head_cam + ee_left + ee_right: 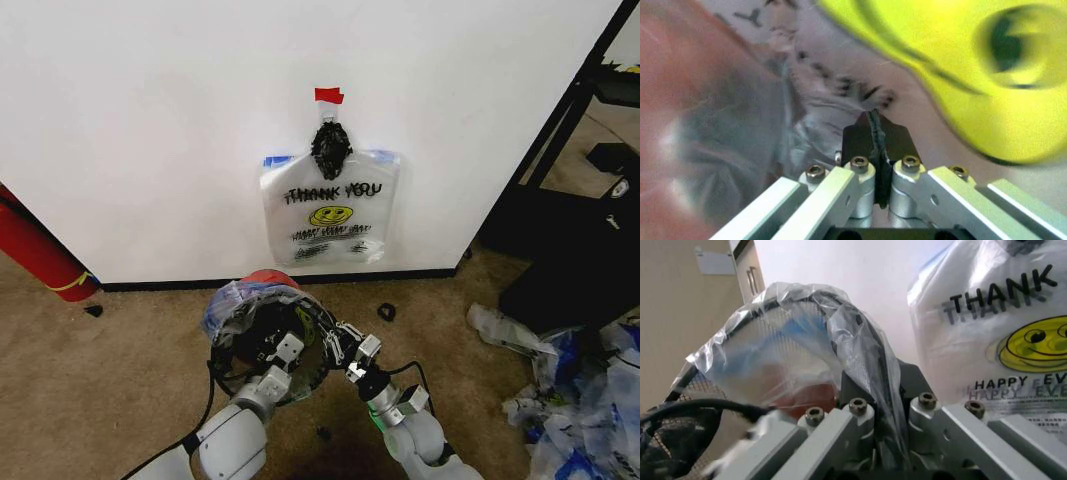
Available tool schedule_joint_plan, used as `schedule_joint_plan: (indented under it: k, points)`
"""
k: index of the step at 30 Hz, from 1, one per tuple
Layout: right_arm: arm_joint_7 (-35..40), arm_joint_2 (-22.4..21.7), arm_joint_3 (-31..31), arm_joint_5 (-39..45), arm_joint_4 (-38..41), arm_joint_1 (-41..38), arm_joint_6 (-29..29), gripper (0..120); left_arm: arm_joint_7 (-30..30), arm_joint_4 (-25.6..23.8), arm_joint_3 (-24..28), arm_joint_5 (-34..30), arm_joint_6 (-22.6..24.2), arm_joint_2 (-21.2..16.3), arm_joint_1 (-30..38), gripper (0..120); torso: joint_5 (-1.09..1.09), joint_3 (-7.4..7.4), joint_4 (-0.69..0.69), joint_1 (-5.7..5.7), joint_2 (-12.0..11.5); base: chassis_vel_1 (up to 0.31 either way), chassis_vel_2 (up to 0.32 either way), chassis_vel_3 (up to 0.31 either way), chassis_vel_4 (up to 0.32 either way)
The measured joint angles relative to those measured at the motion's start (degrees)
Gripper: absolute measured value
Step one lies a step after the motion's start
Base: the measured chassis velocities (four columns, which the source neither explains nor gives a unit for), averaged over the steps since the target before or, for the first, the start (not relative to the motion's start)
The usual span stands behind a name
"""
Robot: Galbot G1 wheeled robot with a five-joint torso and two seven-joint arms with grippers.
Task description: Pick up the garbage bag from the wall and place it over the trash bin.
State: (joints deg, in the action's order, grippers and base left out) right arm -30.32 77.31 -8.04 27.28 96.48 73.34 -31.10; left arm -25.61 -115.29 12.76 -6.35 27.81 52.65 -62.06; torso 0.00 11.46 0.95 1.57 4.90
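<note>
Left gripper (283,352) sits inside the bin's mouth, fingers pressed together on a fold of bag film; left wrist view shows the black pads (875,137) closed with plastic between, yellow smiley print just beyond. Right gripper (356,358) is at 3 o'clock of the left one, beside the bin's rim, also clamped: a strip of crinkly film runs down between its fingers (860,385) in the right wrist view.

Garbage bag (245,300), the held one, is draped over the trash bin (262,335), covering the far rim from about 9 to 12 o'clock; blue-tinted plastic bunches on the left side. Red base peeks out at 12 o'clock.

A second printed bag (328,212) hangs flat on the wall (150,120) at 12 o'clock from the bin, under a black knotted clump (331,148) and red tape (328,95). Well apart from both grippers.

Key relation, my read: bag mouth spans roughly 9-to-3 between the two grippers, near rim looks uncovered. Both arms equally near; the film needs to come toward 6 o'clock over that edge.
</note>
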Motion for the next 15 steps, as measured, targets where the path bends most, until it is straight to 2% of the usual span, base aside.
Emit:
schedule_joint_plan:
  k: [5,9,11,15]
  points:
    - [-1.59,0.00,0.19,-0.02,0.56,0.73,0.03,1,-0.77,4.08,-2.99,1.77,0.44,1.36,2.27,0,0.00,0.00,0.01,0.00,0.00,0.000,0.000,0.000,0.000]
    - [-2.53,0.09,0.74,-0.04,0.61,0.94,0.10,1,-0.78,5.39,-4.81,2.52,-0.25,1.52,2.22,0,0.00,0.00,-0.01,0.00,0.00,0.000,0.000,0.000,0.000]
    - [-2.66,0.21,0.80,-0.04,0.61,0.97,0.11,1,-0.73,5.31,-5.03,2.43,-0.77,1.36,1.92,0,0.00,0.00,-0.01,0.00,0.00,0.000,0.000,0.000,0.000]
    - [-1.93,1.28,0.09,0.80,-0.94,0.08,0.09,1,3.21,1.46,-4.83,-0.64,-6.80,-0.17,-0.96,0,0.00,0.00,-0.01,0.00,0.00,0.000,0.000,0.000,0.000]
